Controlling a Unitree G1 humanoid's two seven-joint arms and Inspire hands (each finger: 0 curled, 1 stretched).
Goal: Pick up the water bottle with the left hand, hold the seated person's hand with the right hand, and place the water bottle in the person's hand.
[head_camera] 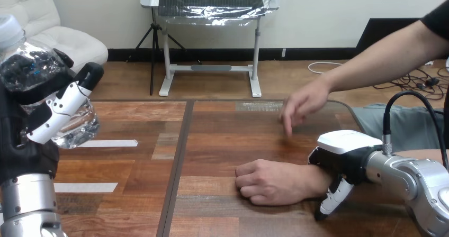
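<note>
The left robot hand (50, 115) is gripping the water bottle (29, 62), its fingers wrapping round the clear plastic and holding it in the air above the desk's (212, 142) left edge. Near the desk's front edge, right of its middle, the person's closed hand (270, 181) is resting palm-down on the wood. The right robot hand (347, 147) is lying over its wrist (312, 179), with fingers curling down round the near side. The person's other hand (304, 102) is hovering over the desk's far right part, fingers drooping.
</note>
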